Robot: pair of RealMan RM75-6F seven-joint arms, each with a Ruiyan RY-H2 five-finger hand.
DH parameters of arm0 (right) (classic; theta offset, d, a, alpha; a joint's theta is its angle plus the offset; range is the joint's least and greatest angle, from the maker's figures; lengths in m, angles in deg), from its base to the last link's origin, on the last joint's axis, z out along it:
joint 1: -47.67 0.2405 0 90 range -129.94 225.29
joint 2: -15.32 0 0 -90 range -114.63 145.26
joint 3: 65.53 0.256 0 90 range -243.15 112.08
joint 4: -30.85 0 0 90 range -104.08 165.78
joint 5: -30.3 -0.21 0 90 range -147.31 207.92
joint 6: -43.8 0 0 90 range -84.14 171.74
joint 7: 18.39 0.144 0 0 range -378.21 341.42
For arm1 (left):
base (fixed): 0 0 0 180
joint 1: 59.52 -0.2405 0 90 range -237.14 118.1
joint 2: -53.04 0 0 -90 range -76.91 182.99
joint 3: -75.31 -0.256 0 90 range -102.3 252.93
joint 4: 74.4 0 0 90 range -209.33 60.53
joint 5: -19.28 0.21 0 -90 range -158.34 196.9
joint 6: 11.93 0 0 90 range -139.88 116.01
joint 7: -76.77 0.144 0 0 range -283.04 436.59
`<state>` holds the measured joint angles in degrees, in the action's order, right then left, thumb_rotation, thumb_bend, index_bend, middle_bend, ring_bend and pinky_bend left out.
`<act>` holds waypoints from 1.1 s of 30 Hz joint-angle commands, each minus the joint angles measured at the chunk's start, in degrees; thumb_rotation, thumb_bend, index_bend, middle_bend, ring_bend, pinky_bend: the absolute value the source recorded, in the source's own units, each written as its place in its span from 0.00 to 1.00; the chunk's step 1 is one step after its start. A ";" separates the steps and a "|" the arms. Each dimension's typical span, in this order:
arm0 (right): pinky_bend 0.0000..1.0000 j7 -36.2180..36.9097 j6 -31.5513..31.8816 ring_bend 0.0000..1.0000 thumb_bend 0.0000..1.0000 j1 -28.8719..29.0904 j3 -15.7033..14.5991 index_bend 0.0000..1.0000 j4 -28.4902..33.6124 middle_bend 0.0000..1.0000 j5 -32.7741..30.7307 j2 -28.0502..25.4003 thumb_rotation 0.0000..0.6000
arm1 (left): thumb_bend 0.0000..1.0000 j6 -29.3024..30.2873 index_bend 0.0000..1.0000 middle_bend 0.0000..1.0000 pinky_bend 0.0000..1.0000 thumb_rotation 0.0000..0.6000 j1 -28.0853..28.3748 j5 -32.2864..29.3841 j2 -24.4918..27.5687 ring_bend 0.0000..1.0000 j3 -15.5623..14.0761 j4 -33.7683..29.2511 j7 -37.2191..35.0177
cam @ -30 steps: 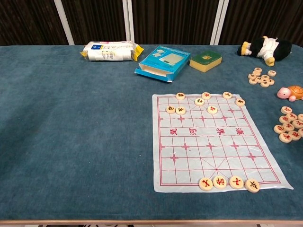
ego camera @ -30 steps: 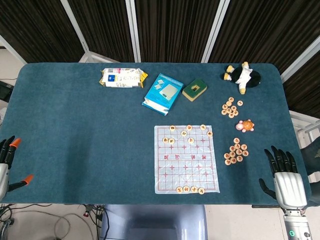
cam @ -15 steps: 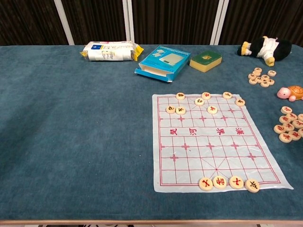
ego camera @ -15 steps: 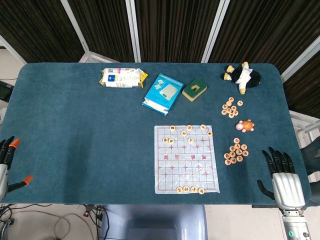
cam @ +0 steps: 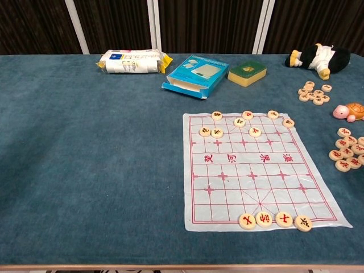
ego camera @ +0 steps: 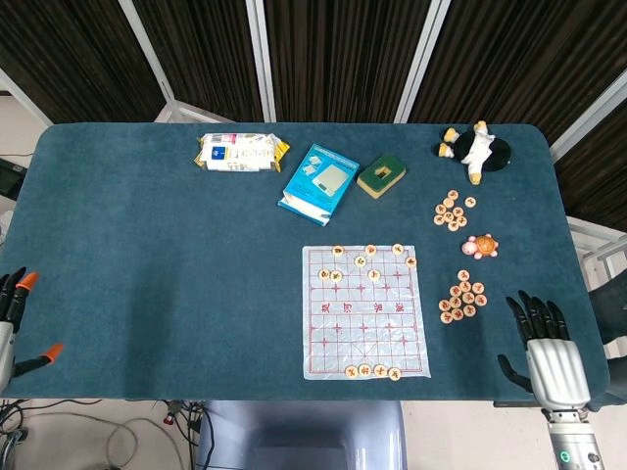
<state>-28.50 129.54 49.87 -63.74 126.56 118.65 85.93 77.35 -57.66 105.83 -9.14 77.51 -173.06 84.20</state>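
Observation:
A plastic chess sheet (ego camera: 364, 312) (cam: 257, 171) lies on the blue table (ego camera: 147, 245), with several round wooden pieces (cam: 244, 123) along its far rows and a short row of pieces (cam: 275, 219) at its near edge. My right hand (ego camera: 547, 345) hovers at the table's near right corner, fingers spread and empty, closest to a loose pile of pieces (ego camera: 461, 298) (cam: 347, 151). My left hand (ego camera: 14, 318) shows at the left frame edge, off the table, fingers apart, holding nothing. Neither hand appears in the chest view.
Along the far side lie a white snack packet (ego camera: 240, 152), a blue box (ego camera: 318, 183), a green sponge-like block (ego camera: 381, 176) and a penguin plush (ego camera: 474, 149). A second pile of pieces (ego camera: 451, 210) and a small toy turtle (ego camera: 481, 246) sit at right.
My right hand has drifted slightly left and toward the table's near edge. The left hand and the objects on the table have not moved.

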 commanded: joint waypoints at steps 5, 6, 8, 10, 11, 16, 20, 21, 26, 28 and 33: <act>0.00 -1.65 -5.72 0.00 0.37 4.24 3.14 0.05 4.51 0.00 -3.35 -2.40 1.00 | 0.04 -0.47 0.00 0.00 0.04 1.00 0.32 -0.14 -0.13 0.00 0.15 0.15 0.04; 0.00 -2.19 -7.69 0.00 0.37 5.68 4.30 0.06 5.96 0.00 -4.74 -3.30 1.00 | 0.04 -0.31 0.00 0.00 0.04 1.00 0.30 0.04 -0.21 0.00 0.17 0.19 0.05; 0.00 -3.01 -10.73 0.00 0.37 7.76 6.02 0.08 8.33 0.00 -7.32 -4.61 1.00 | 0.04 -0.16 0.00 0.00 0.04 1.00 0.27 0.26 -0.32 0.00 0.11 0.26 0.13; 0.00 -4.18 -14.51 0.00 0.37 10.66 8.46 0.09 11.14 0.00 -10.87 -5.97 1.00 | 0.04 -0.24 0.00 0.00 0.04 1.00 0.27 0.35 -0.42 0.00 -0.01 0.27 0.35; 0.00 -4.76 -15.81 0.00 0.37 11.80 9.44 0.10 12.15 0.00 -12.39 -6.29 1.00 | 0.04 -0.29 0.00 0.00 0.04 1.00 0.28 0.35 -0.47 0.00 -0.04 0.27 0.46; 0.00 -10.90 -21.56 0.00 0.37 18.78 14.58 0.14 14.77 0.00 -23.34 -4.64 1.00 | 0.04 -0.45 0.00 0.00 0.04 1.00 0.38 0.64 -0.84 0.00 -0.21 0.30 1.22; 0.00 -19.77 -23.05 0.00 0.37 25.92 17.80 0.19 13.56 0.00 -35.74 1.02 1.00 | 0.04 -1.03 0.00 0.00 0.04 1.00 0.60 0.35 -1.11 0.00 -0.24 0.41 1.70; 0.00 -21.03 -23.00 0.00 0.37 27.28 18.30 0.19 12.86 0.00 -37.89 2.49 1.00 | 0.04 -1.05 0.00 0.00 0.04 1.00 0.61 0.29 -1.11 0.00 -0.21 0.41 1.70; 0.00 -26.45 -24.38 0.00 0.37 34.60 19.85 0.21 7.40 0.00 -48.63 9.57 1.00 | 0.04 -1.33 0.00 0.00 0.04 1.00 0.67 -0.14 -1.01 0.00 -0.12 0.47 1.59; 0.00 -28.83 -23.76 0.00 0.37 37.41 20.28 0.22 4.60 0.00 -52.41 12.38 1.00 | 0.04 -1.55 0.00 0.00 0.04 1.00 0.76 -0.45 -1.01 0.00 -0.01 0.50 1.53; 0.00 -30.88 -21.76 0.00 0.37 41.49 20.71 0.27 -0.70 0.00 -57.15 18.04 1.00 | 0.04 -1.84 0.00 0.00 0.04 1.00 0.91 -0.57 -0.96 0.00 0.01 0.50 1.40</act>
<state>-57.82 106.97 89.69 -43.58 128.09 63.25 101.73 75.52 -56.75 105.27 -10.11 77.52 -172.56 85.62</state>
